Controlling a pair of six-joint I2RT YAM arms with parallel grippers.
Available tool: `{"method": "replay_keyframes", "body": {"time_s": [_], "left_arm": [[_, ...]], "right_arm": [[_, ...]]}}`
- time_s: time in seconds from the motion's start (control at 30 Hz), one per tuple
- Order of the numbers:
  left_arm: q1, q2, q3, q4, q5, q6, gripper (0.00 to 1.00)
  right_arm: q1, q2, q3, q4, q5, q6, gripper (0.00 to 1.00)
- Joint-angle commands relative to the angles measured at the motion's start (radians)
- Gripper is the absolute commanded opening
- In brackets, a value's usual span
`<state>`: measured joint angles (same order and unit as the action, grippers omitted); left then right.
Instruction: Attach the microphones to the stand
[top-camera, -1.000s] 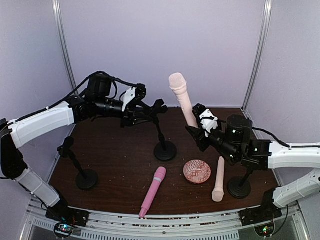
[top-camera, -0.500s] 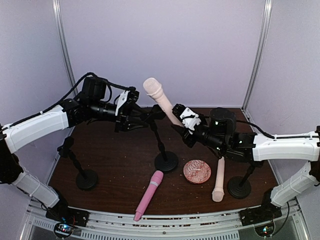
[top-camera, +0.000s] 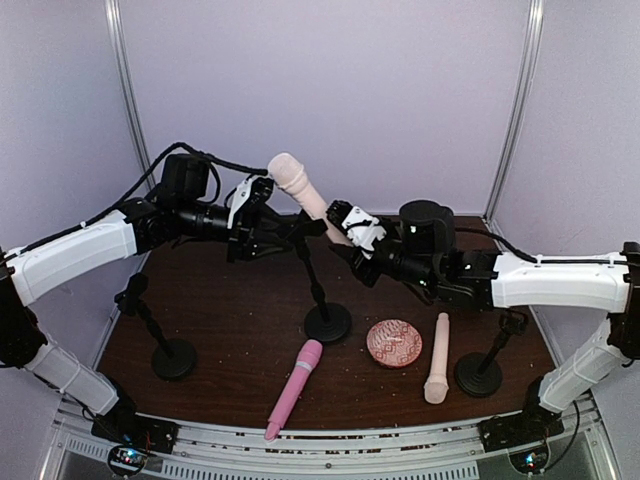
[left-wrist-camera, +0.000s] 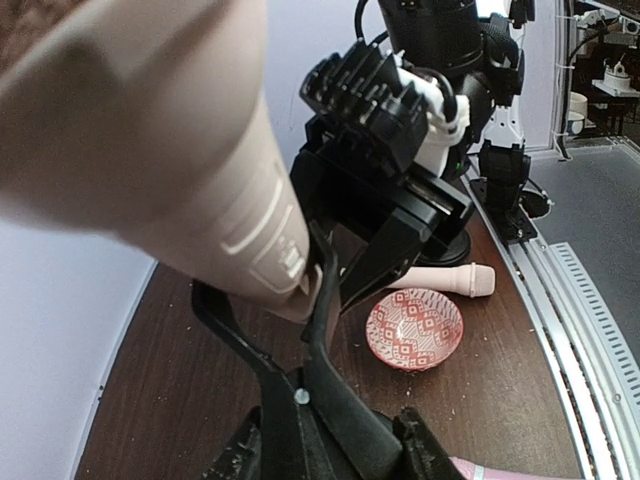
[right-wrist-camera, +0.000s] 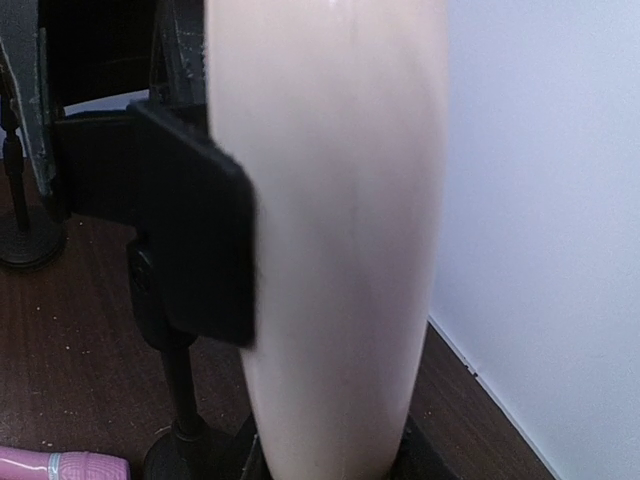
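My right gripper is shut on the lower handle of a peach-cream microphone, which slants up and to the left. The middle stand leans left, and my left gripper is shut on its clip. In the left wrist view the microphone lies against the clip's fork; I cannot tell whether it is seated. The right wrist view is filled by the microphone, with the clip at its left. A pink microphone and a second peach one lie on the table.
A round red-patterned dish sits between the two lying microphones. Another stand is at the front left and one more at the front right, under my right arm. Pale walls close in the brown table.
My right arm has swung left, carrying the peach microphone to the clip. My left gripper has drawn the stand's top leftward. The pink microphone has slid slightly left and nearer.
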<state>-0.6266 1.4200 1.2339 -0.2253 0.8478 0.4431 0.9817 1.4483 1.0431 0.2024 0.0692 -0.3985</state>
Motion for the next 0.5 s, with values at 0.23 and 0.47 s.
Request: {"method": "replay_keyframes", "body": {"time_s": [0.23,0.47], "left_arm": [[0.001,-0.001,0.006,0.209,0.078,-0.053,0.00],[0.008,0.013,-0.014,0.287,0.065,-0.124,0.08]], "right_arm": [[0.001,0.083,0.066,-0.071,-0.077,0.011,0.00],[0.005,0.115,0.065,-0.021,-0.092,0.047,0.00]]}}
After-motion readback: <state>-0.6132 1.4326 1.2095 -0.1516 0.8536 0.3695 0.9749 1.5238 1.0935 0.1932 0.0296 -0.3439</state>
